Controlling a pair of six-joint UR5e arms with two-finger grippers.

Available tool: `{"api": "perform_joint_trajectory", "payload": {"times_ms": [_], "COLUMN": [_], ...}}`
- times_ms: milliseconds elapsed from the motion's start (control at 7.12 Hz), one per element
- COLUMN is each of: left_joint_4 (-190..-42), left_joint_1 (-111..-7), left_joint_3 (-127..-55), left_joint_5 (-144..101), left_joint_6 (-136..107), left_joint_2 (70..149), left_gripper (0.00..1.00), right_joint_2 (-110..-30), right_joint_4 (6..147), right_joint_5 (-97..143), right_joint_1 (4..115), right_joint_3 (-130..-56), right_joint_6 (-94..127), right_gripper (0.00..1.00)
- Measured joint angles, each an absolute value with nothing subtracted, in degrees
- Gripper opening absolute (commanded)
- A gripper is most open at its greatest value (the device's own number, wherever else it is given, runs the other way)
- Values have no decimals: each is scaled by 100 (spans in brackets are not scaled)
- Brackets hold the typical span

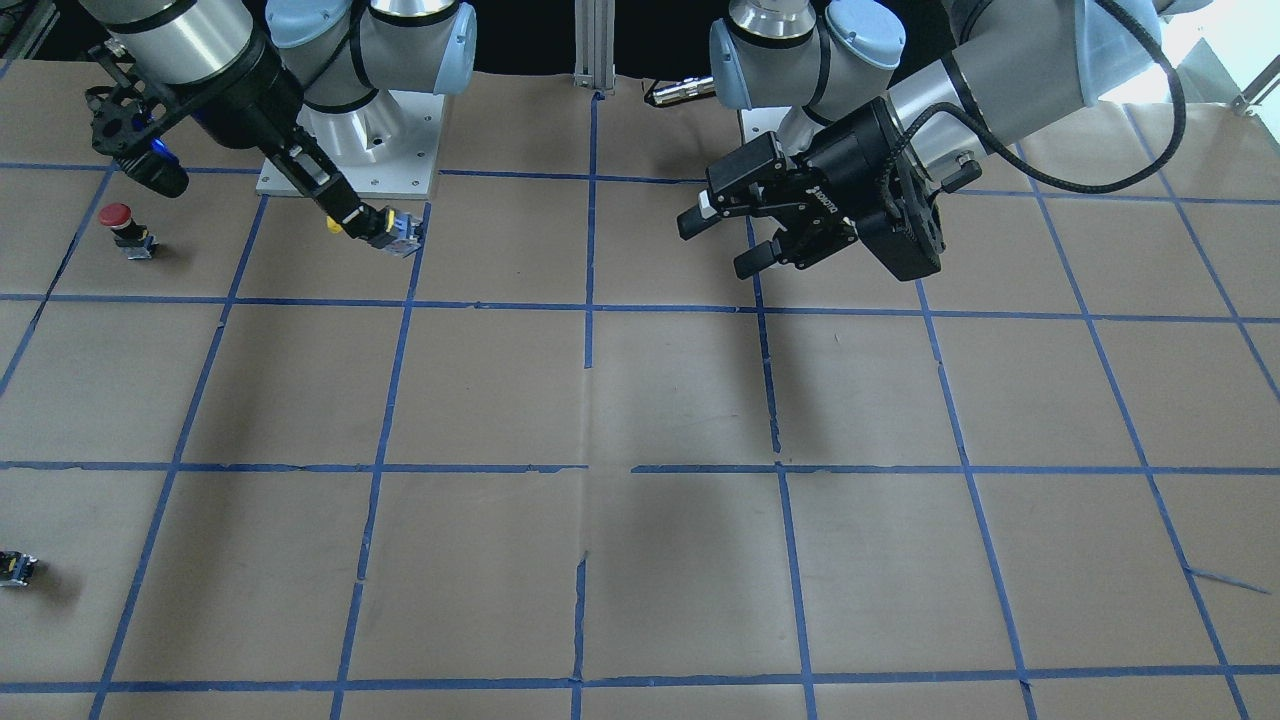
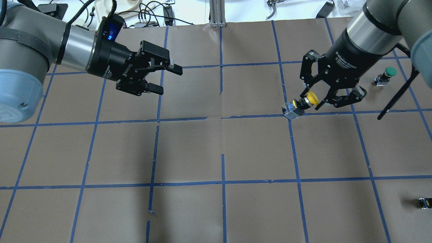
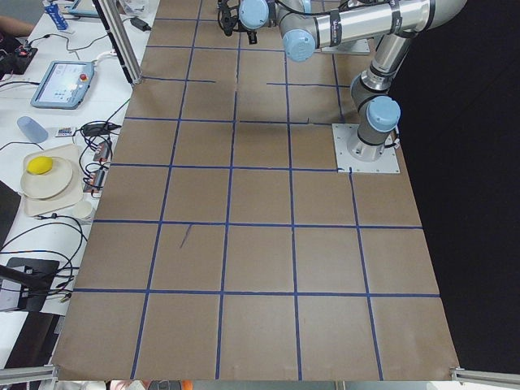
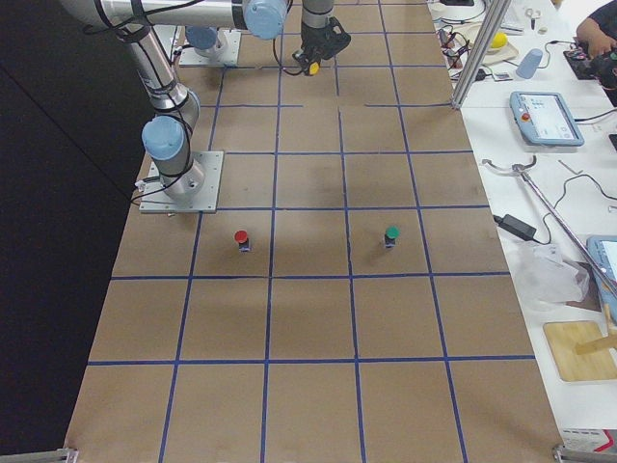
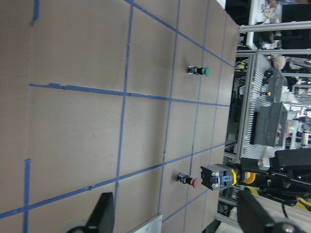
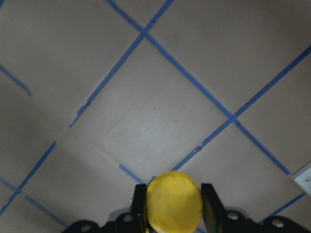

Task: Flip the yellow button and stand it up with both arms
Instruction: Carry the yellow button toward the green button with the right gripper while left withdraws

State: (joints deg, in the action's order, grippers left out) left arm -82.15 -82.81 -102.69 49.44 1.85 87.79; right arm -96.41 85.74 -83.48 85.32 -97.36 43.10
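Note:
The yellow button (image 2: 312, 98) has a yellow cap and a black-grey body with a blue end (image 2: 292, 110). My right gripper (image 2: 303, 102) is shut on it just behind the cap and holds it tilted on its side above the table. In the front view the right gripper (image 1: 365, 221) holds the button (image 1: 398, 236) near the right arm's base plate. The right wrist view shows the cap (image 6: 175, 201) between the fingers (image 6: 209, 200). My left gripper (image 2: 167, 80) is open and empty, well apart from the button, also in the front view (image 1: 720, 243).
A red-capped button (image 1: 122, 228) stands near the right arm. A green-capped button (image 2: 388, 74) stands beyond the right gripper. The small dark block (image 2: 425, 202) at the top view's right edge is the red-capped button's body. Brown paper with a blue tape grid (image 2: 222, 152) covers the table.

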Motion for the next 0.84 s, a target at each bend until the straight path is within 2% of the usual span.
{"api": "perform_joint_trajectory", "payload": {"times_ms": [140,421,702,843], "left_joint_4": [-8046,-7981,-8017,-8094], "left_joint_1": [-8354,-8728,-9091,-9119], "left_joint_3": [-10083,-9626,-9429,-9379], "left_joint_5": [5923,7709,8917,9064], "left_joint_6": [196,245,377,447], "left_joint_2": [9014,9318,9240,9041], "left_gripper": [98,99,100,100], "right_joint_2": [-9642,-9632,-9437,-9210], "right_joint_4": [8605,9084,10741,11676], "right_joint_5": [-9028,-9800,-10745,-11150], "right_joint_1": [8352,7666,7223,7155], "right_joint_3": [-9888,-10444,-11165,-11492], "right_joint_6": [4327,4144,3401,2990], "right_gripper": [18,17,16,10]}}
